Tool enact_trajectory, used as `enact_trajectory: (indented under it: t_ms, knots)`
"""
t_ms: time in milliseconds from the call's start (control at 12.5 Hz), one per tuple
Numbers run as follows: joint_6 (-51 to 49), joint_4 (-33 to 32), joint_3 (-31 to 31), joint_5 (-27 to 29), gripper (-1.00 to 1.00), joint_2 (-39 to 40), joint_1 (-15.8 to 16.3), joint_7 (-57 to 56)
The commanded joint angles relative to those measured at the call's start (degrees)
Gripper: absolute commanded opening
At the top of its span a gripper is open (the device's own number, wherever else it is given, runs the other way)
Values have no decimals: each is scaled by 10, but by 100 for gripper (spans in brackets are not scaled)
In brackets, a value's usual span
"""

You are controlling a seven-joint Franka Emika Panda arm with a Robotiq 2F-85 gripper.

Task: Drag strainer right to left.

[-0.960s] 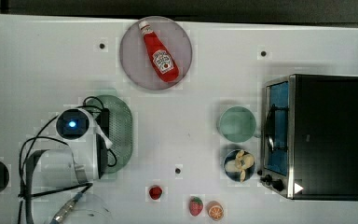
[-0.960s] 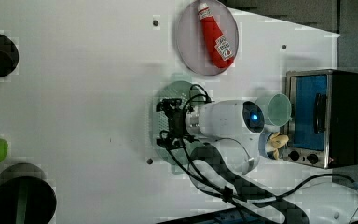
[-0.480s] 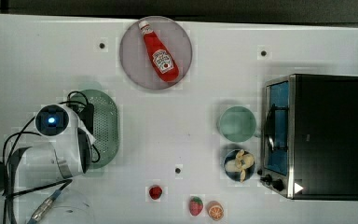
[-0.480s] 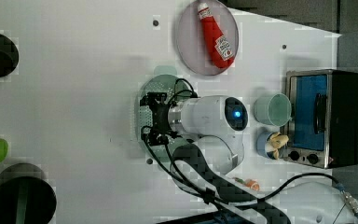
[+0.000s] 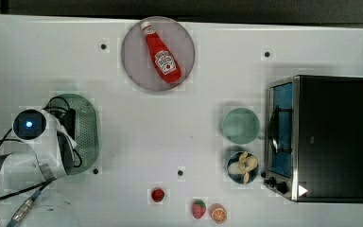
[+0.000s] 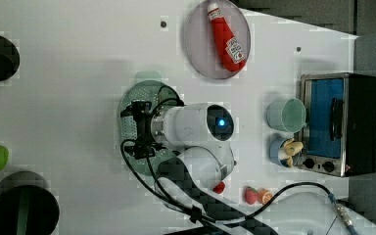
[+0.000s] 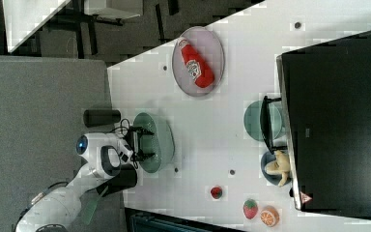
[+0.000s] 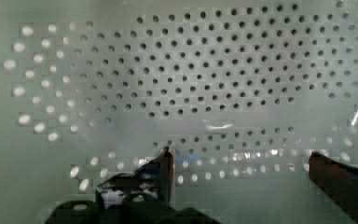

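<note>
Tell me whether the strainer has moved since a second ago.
Yes. In the top view the strainer has slid toward the top view's left, away from the toaster oven, with the open gripper inside it.

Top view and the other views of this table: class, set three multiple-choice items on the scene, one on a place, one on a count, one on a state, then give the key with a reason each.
1. Where does the ketchup bottle lie?
A. On the round plate
B. Inside the toaster oven
C. In the strainer

2. How many small fruit pieces lie along the top view's lower table edge?
A. One
B. Three
C. Five

3. How does the gripper stand?
A. Shut on the bottle
C. Shut on the green cup
B. Open, inside the strainer

Key: 1 A, the red bottle rests across the grey plate. 2 B, a red round piece, a strawberry and an orange slice show there. 3 B, the wrist view shows both fingers apart over the perforated mint-green floor.
</note>
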Motion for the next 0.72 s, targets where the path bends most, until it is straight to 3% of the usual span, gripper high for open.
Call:
enact_trajectory:
  t_ms: [80, 400, 720]
  knots:
    - [-7, 29, 9, 0, 100, -4, 20, 34]
    - [-21, 35, 3, -3, 100, -13, 24, 23]
    - [-116, 5, -59, -12, 100, -136, 22, -107]
